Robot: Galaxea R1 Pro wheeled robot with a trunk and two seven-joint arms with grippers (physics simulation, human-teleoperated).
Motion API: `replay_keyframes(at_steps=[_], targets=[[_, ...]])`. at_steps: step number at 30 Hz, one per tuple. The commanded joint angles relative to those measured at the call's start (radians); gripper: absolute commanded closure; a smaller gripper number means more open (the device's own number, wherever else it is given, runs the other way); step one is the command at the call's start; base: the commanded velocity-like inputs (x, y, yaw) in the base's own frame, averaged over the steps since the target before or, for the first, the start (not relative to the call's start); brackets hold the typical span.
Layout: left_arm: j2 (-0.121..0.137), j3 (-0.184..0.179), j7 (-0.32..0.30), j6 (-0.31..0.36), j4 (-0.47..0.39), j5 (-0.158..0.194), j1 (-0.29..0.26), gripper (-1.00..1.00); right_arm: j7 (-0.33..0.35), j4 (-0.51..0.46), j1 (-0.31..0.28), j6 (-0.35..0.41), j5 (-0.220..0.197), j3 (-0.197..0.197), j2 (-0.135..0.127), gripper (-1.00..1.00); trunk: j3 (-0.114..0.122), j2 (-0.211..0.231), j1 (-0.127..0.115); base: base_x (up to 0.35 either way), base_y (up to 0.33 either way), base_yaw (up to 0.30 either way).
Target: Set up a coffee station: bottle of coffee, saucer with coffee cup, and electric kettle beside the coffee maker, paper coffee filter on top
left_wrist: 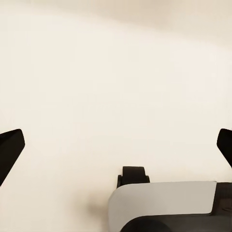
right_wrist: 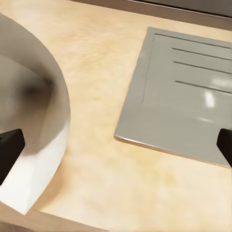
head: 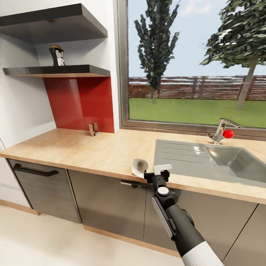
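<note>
Now, filter: paper coffee filter (head: 139, 167) lies tipped on the countertop (head: 85, 147), near its front edge.
Right gripper (head: 158, 173): jaws spread, nothing gripped, filter at their 9 o'clock.
Left gripper (left_wrist: 116, 145): released, over pale floor.

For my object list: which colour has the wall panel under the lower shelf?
Red; the wall panel under the lower shelf shows best in the head view.

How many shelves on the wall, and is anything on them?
2. The upper shelf looks bare from below; its top is hidden. The lower shelf holds the coffee bottle.
</note>
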Motion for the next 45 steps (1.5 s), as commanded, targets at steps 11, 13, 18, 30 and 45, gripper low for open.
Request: replay_keyframes(at_steps=[11,13,18,30,45], targets=[[0.001,0.002,-0.001,-0.001,-0.001,0.0,0.001,-1.0,-0.006,0.006,-0.002,0.007,-0.002,0.002,0.0,-1.0,-0.001,-0.001,0.0,0.0,0.077,0.0],[0.001,0.002,-0.001,-0.001,-0.001,0.0,0.001,-1.0,-0.006,0.006,-0.003,0.007,-0.002,0.002,0.0,-1.0,-0.001,-0.001,0.0,0.0,0.067,0.0],[0.001,0.002,-0.001,-0.001,0.0,0.0,0.001,-1.0,-0.004,0.006,-0.007,0.007,-0.002,0.002,0.0,-1.0,-0.001,-0.001,0.0,0.0,0.019,0.0],[0.001,0.002,-0.001,-0.003,0.0,-0.001,0.001,-1.0,-0.002,0.022,-0.009,0.007,-0.004,0.002,-0.001,-1.0,-0.001,-0.001,0.0,0.054,0.002,0.0],[0.001,0.002,-0.001,-0.002,0.0,-0.002,0.001,-1.0,-0.001,0.028,-0.009,0.008,-0.005,0.002,-0.001,-1.0,-0.001,-0.001,0.0,0.013,0.0,0.0]])
